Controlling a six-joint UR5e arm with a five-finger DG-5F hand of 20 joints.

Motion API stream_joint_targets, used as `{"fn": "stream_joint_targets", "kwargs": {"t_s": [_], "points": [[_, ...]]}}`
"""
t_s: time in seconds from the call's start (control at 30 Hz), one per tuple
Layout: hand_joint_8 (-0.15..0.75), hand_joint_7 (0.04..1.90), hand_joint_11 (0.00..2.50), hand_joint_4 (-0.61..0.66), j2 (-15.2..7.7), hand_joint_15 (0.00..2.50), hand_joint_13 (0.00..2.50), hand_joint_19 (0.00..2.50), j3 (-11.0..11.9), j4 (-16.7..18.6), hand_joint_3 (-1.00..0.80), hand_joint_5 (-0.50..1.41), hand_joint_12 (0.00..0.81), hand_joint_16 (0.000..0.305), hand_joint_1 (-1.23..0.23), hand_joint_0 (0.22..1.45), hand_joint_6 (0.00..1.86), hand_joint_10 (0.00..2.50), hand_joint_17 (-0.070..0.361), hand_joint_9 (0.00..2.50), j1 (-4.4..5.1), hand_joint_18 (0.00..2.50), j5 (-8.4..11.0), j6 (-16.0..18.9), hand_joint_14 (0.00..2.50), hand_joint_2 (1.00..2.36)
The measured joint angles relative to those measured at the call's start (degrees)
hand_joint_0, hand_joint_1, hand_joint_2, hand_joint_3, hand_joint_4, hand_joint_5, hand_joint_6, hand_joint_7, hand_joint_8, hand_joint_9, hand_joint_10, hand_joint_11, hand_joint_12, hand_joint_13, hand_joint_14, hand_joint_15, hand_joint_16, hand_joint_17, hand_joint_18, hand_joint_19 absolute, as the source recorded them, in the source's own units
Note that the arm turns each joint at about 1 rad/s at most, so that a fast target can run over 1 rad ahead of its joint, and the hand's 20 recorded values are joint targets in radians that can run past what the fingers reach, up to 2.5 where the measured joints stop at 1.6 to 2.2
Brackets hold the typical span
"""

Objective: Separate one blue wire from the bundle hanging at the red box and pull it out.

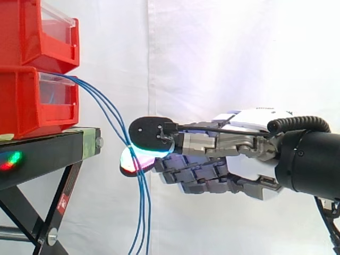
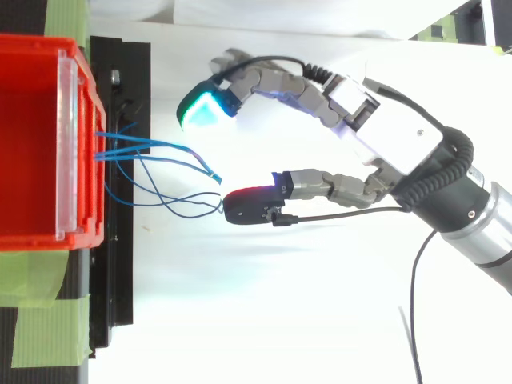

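Blue wires (image 1: 106, 111) leave the front of the lower red bin (image 1: 26, 106), arc out and down past the edge of the black stand (image 1: 48, 146), then hang loose below it (a few strands close together, count unclear). From above, the strands fan out from the bin (image 2: 32, 136). One loose strand (image 2: 200, 210) runs up to the tip of the dark-backed pad (image 2: 250, 206), touching or just beside it, cannot tell which. Hand (image 2: 384, 128) comes in from the right, level with the bundle. Its fingers are spread wide and hold nothing. The green-glowing pad (image 2: 204, 108) sits well apart from the wires on the far side and the dark-backed one is on the near side, with the bundle in the gap between. In the side view the two pads (image 1: 151, 133) overlap the wires, which looks like a pinch, but by the top view it is not. Judged step: singling out one strand, pull not started. To do it well, work the near pad against the outermost strand only and nudge it sideways clear of the rest. Then bring the opposing pad across onto that one strand. Close slowly, since thick pads could easily trap two. Pull away from the bin along the wire's run, not downward, so the others aren't dragged. White curtain (image 1: 223, 53) behind.
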Motion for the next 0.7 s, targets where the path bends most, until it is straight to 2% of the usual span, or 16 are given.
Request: {"fn": "stream_joint_targets", "kwargs": {"t_s": [0.13, 0.7], "points": [[0.233, 0.99, 0.00, 0.23, -0.30, 0.07, 0.23, 0.11, 0.03, 0.40, -0.50, -0.20, 0.326, 0.057, -0.72, 0.55, 0.50, 0.00, 0.128, 0.32, 0.09, 0.15, 0.02, 1.64, 0.00, 1.00], [0.234, 1.10, 0.00, 0.22, -0.34, 0.08, 0.25, 0.11, 1.22, 0.31, -0.50, -0.18, 0.322, 0.057, -0.75, 0.56, 0.50, 0.00, 0.127, 0.33, 0.26, 0.17, 0.03, 1.73, 0.00, 1.00]]}}
